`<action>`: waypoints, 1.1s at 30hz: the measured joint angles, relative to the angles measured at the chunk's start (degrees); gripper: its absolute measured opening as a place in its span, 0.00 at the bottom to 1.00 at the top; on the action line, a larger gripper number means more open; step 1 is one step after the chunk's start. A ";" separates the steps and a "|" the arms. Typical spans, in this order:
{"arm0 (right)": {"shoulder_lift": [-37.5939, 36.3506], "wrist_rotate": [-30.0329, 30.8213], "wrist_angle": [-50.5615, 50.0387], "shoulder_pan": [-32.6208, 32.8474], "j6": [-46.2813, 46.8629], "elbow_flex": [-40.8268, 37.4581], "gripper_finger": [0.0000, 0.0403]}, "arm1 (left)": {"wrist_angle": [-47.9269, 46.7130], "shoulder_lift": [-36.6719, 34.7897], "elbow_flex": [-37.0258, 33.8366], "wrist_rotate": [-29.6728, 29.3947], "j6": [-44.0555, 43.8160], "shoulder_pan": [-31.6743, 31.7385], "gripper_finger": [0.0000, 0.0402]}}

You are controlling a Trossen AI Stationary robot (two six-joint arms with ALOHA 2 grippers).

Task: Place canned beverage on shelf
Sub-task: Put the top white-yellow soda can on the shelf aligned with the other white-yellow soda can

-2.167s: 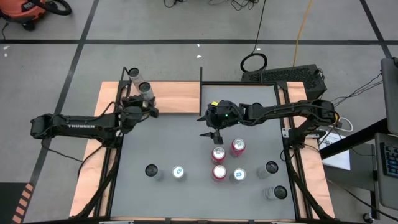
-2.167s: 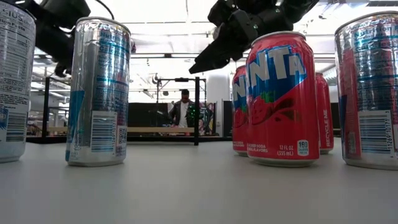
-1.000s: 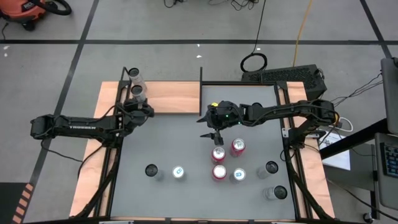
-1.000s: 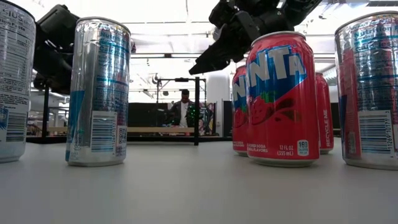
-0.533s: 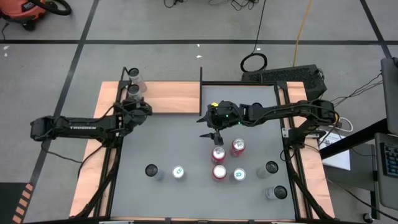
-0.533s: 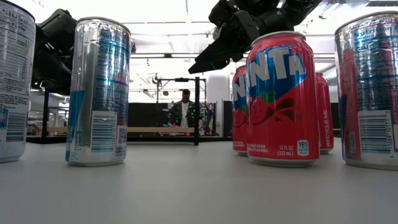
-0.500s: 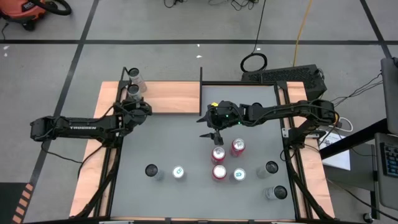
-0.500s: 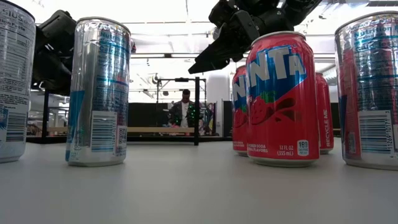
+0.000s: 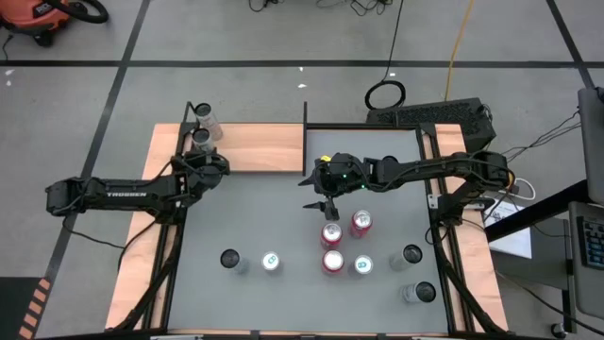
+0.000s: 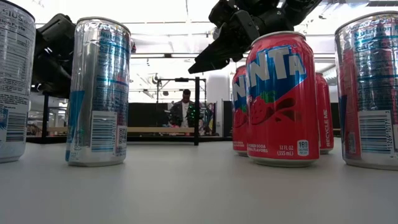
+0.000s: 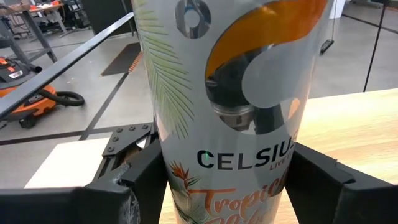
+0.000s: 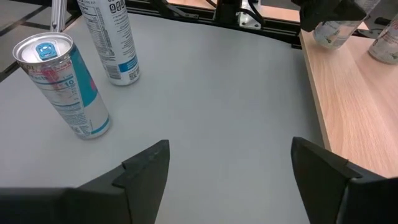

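Note:
A tall white Celsius can [image 11: 230, 112] stands upright between the fingers of my left gripper [image 9: 204, 148], over the left end of the wood-grain shelf [image 9: 264, 149]. A second can [image 9: 205, 115] stands on the shelf's far left corner. My right gripper [image 9: 321, 205] hangs open over the grey table, just beyond a cluster of red cans [image 9: 330, 234], touching nothing. In the low view my left gripper [image 10: 53, 53] shows dark behind the near cans. My left gripper pinches the Celsius can's lower wall [image 11: 171, 177] between its two fingers [image 11: 140, 186], one on each side. The fingers reach in nearly level from the table's near side. The can is upright; in the right wrist view its base [image 12: 336, 38] seems to rest on the board.
On the grey table stand three red cans, two blue-topped cans [image 9: 271, 262] [image 9: 361, 266] and three dark-topped ones [image 9: 229, 259] [image 9: 411, 255] [image 9: 423, 293]. A black post [image 9: 305, 113] rises at the shelf's far edge. A person shows far behind the table [image 10: 185, 109].
My left gripper has carried the Celsius can, still upright, a little along the shelf toward the table's left edge and slightly down, closer to the can in the far left corner. My right gripper has kept still.

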 joint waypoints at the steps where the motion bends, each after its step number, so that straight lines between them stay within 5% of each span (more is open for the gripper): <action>1: 0.00 -0.01 0.00 0.00 0.00 0.00 0.67 | 0.00 0.02 0.00 0.00 0.00 0.00 0.65; 33: 0.00 -0.03 0.39 0.02 -0.04 0.00 0.67 | 2.49 6.79 0.02 -0.17 -5.97 3.69 0.65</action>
